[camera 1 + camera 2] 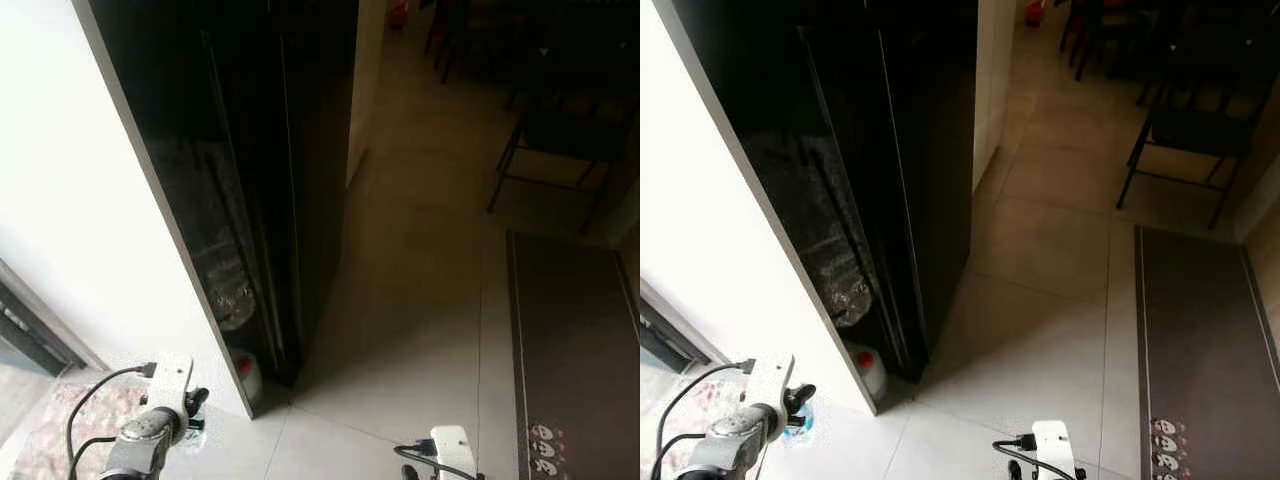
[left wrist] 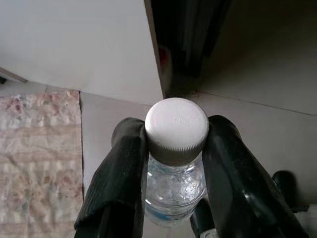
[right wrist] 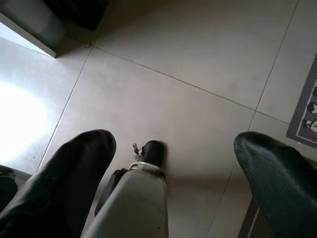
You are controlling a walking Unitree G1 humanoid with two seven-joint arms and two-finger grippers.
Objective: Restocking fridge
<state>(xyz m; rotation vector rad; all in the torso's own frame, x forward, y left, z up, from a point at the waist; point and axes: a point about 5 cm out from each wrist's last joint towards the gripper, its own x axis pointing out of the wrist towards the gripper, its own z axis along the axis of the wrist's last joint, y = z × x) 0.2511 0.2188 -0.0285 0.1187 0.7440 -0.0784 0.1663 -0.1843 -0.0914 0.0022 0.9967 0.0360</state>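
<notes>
A clear water bottle (image 2: 173, 191) with a white cap (image 2: 176, 126) stands between the two black fingers of my left gripper (image 2: 174, 131), which is shut on its neck. In the eye views that gripper (image 1: 196, 404) hangs low at the left, near the foot of a tall dark fridge (image 1: 260, 150), and the bottle's blue label (image 1: 800, 424) peeks out beneath it. My right gripper (image 3: 173, 144) hangs open above the tiled floor with nothing between its fingers.
A bright white panel (image 1: 90, 200) borders the fridge on the left. A small red-capped container (image 1: 868, 368) sits at the fridge's foot. There is a patterned rug (image 2: 34, 148) at the left, a dark mat (image 1: 575, 340) at the right, and a black-legged chair (image 1: 550, 150) beyond.
</notes>
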